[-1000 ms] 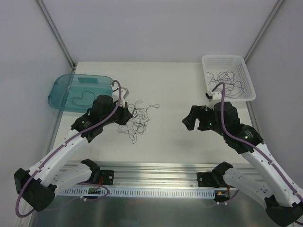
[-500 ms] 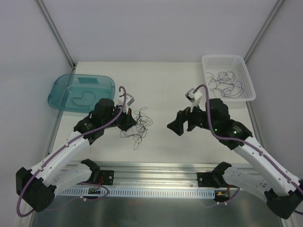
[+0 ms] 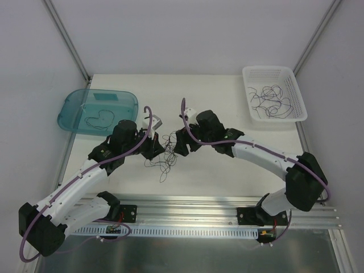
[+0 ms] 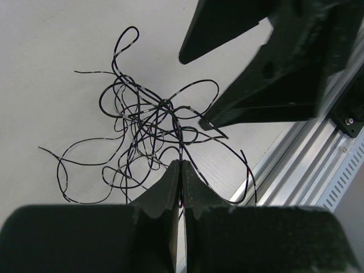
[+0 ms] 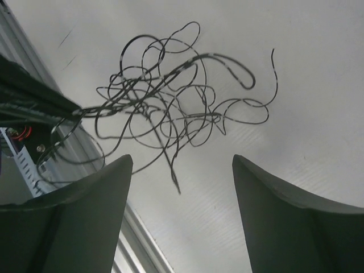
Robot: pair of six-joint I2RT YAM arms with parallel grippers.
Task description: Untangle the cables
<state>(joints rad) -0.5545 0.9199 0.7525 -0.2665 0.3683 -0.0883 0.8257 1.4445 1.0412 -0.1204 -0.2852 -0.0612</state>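
The left arm point(image 3: 74, 187) is stretched from its base at the lower left diagonally up toward the middle of the table point(image 3: 216, 102), its wrist turned to the right. The left gripper point(image 3: 160, 148) is pressed closed, fingertips together. In the left wrist view a strand of the cables point(image 4: 153, 125) runs straight into the seam between the closed fingers point(image 4: 170, 182), so the bundle is pinched there.

The right arm point(image 3: 267, 159) is bent at an elbow near the right edge, and its forearm is reached leftward across the table. The right gripper point(image 3: 178, 145) is faced toward the left one, with the cables point(image 3: 166, 153) between and just below them. Its fingers point(image 5: 102, 187) are spread wide, and nothing is held between them; the cables point(image 5: 170, 102) are seen beyond the tips.

The cables form one loose knot of thin dark loops at the middle of the table, with a few free ends trailing toward the near edge. A single cable point(image 3: 98, 118) lies in the teal tray point(image 3: 71, 111) at the left, and further cables point(image 3: 270, 96) lie in the white basket point(image 3: 272, 69) at the far right corner.

From above, both sets of fingertips are lost against the dark gripper bodies. The strands in the knot cannot be counted, and it cannot be told whether the knot is lifted or resting on the table. In the left wrist view the right gripper point(image 4: 273, 62) is cut off by the upper right edge. In the right wrist view the left gripper point(image 5: 34, 96) appears only as a dark shape at the left edge.
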